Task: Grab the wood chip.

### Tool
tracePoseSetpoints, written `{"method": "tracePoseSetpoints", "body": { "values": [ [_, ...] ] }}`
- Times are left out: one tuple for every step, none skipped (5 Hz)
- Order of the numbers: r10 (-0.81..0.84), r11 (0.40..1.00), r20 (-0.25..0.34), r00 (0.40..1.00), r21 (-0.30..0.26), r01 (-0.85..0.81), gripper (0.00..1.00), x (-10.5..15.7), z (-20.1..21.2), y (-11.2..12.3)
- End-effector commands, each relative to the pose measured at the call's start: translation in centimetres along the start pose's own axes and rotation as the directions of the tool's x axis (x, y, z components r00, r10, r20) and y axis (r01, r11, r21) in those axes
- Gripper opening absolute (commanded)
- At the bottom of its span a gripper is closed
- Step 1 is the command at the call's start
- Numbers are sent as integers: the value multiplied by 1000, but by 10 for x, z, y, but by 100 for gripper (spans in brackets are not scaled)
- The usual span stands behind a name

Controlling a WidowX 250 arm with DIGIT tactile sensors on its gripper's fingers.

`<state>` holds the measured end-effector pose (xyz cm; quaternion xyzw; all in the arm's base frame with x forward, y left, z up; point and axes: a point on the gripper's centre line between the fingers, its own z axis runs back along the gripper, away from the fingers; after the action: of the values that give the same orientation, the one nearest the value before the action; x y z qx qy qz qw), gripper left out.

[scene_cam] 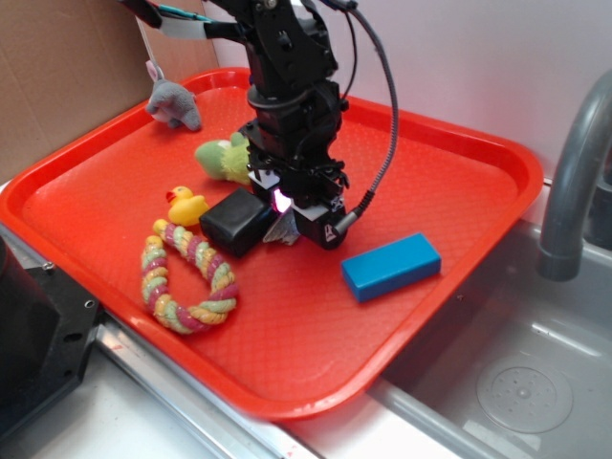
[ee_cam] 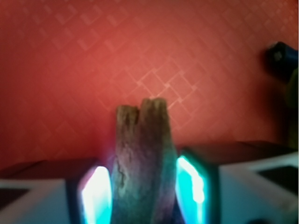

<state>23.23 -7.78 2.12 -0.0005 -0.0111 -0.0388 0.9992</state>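
Wood chip (ee_cam: 142, 158) sits between the gripper (ee_cam: 145, 191) fingers, both glowing pads (ee_cam: 190, 186) pressed against its sides; split, jagged end points away over the red tray (scene_cam: 459, 172). Gripper clamped on it, low over the tray just beside the black block (scene_cam: 234, 220). Relative to that block: yellow duck (scene_cam: 185, 206) and rope ring (scene_cam: 186, 277) near one side, blue block (scene_cam: 390, 265) well apart on the other.
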Motion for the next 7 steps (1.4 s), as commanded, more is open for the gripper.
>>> {"method": "tracePoseSetpoints", "body": {
  "values": [
    [15, 999, 45, 999, -30, -13, 0, 4, 74, 35],
    [153, 988, 20, 988, 9, -153, 0, -18, 125, 77],
    [167, 986, 52, 985, -36, -165, 0, -28, 136, 95],
    [221, 974, 75, 972, -70, -216, 100, -25, 118, 87],
    [148, 989, 64, 987, -24, -147, 100, -16, 81, 61],
    [146, 989, 84, 986, -26, -144, 100, -6, 58, 50],
    [133, 990, 84, 988, -69, -127, 100, 2, 37, 44]
  ]
}}
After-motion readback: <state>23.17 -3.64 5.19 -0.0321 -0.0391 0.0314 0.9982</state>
